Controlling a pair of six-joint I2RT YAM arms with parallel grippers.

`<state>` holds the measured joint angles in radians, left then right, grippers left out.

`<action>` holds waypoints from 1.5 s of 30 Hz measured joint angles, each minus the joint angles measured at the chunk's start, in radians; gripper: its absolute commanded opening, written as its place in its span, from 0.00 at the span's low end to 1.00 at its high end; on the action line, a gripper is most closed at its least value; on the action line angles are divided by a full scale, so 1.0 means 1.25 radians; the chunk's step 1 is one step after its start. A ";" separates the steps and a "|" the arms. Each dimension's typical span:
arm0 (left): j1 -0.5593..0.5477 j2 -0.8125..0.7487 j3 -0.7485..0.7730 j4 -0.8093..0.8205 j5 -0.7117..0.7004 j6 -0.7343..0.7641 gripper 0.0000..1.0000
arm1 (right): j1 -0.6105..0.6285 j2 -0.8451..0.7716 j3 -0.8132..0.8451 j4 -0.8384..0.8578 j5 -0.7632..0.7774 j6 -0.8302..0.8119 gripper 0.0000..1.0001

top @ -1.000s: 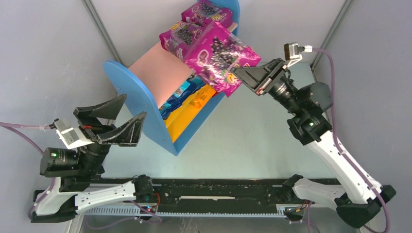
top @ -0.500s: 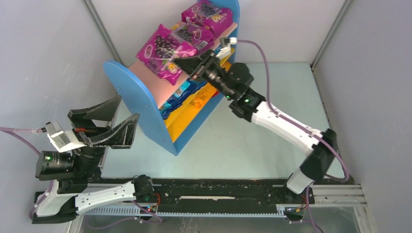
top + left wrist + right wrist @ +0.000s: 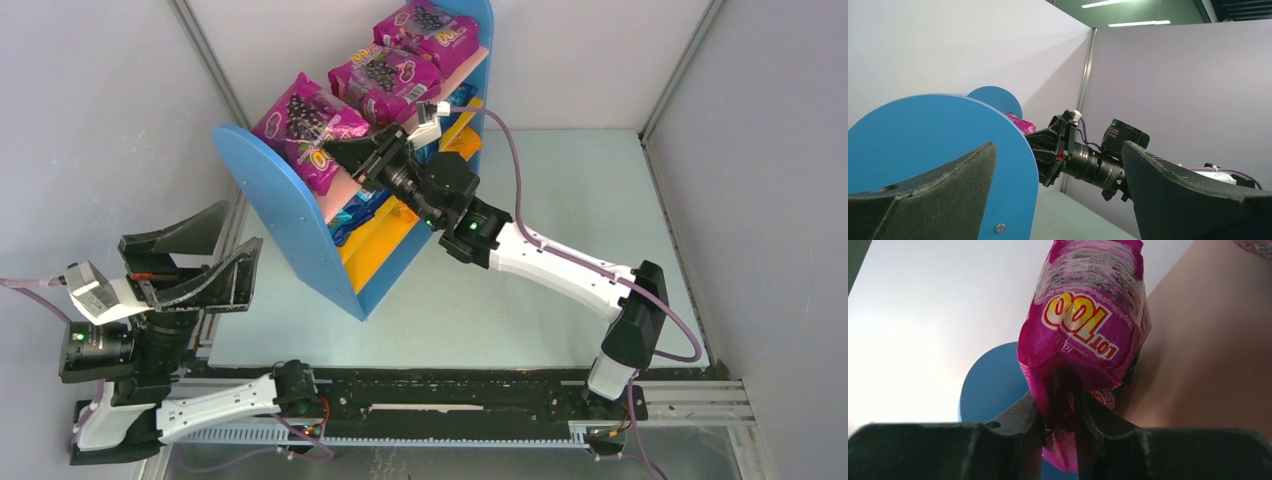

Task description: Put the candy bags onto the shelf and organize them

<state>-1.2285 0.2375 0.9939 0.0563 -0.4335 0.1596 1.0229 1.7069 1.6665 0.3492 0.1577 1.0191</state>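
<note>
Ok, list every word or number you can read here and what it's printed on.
"LOT 100": yellow, red-edged lettering on the purple candy bag pinched in the right gripper; upside down in the right wrist view.
Fine print above it on that bag: blurred, unreadable.
Yellow lettering on the two other purple bags atop the shelf: too small to read.
Labels on the blue bags: too small.

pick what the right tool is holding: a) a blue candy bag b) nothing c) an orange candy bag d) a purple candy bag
D: in the right wrist view the right tool is pinched on the edge of a purple candy bag, held over the pink top board of the shelf.
</note>
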 measured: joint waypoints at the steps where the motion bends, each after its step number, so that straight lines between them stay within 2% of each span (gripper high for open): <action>1: 0.002 0.000 0.000 0.002 0.000 -0.002 0.99 | 0.002 0.003 0.006 -0.008 0.013 0.000 0.32; 2: 0.002 0.000 0.000 0.002 0.000 -0.002 0.99 | 0.002 0.007 0.013 -0.015 0.023 0.000 0.33; 6: 0.005 0.000 0.000 0.002 0.001 -0.004 0.99 | -0.002 0.013 0.037 -0.040 0.057 -0.002 0.51; 9: 0.006 0.000 0.000 0.002 0.001 -0.005 1.00 | -0.013 0.019 0.081 -0.060 0.055 0.005 0.62; 14: 0.011 0.000 0.000 0.002 0.001 -0.010 0.99 | -0.039 0.018 0.124 -0.088 0.012 0.015 0.74; 18: 0.015 0.000 0.000 0.002 0.003 -0.011 1.00 | -0.048 0.004 0.110 -0.144 -0.025 0.008 0.79; 23: 0.017 0.007 0.000 0.005 0.008 -0.017 1.00 | -0.050 -0.073 0.015 -0.228 -0.075 -0.046 0.81; 26: 0.018 0.019 0.000 0.005 0.010 -0.017 1.00 | -0.037 -0.160 -0.054 -0.293 -0.093 -0.137 0.90; 30: 0.019 0.040 0.003 -0.002 0.010 -0.013 1.00 | 0.010 -0.338 -0.146 -0.411 -0.037 -0.290 0.97; 34: 0.020 0.068 0.035 -0.029 -0.011 0.006 1.00 | 0.037 -0.547 -0.215 -0.542 0.052 -0.403 0.98; 38: 0.020 0.085 0.086 -0.075 -0.030 0.037 1.00 | 0.033 -0.714 -0.228 -0.695 0.156 -0.473 1.00; 41: 0.020 0.109 0.172 -0.147 -0.056 0.072 1.00 | 0.033 -0.816 -0.228 -0.762 0.188 -0.515 1.00; 45: 0.020 0.124 0.283 -0.189 -0.109 0.104 1.00 | 0.033 -0.920 -0.226 -0.788 0.208 -0.573 1.00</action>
<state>-1.2037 0.3920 1.3472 -0.1799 -0.5697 0.2901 1.0637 0.5575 1.3838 -0.6353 0.4179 0.3027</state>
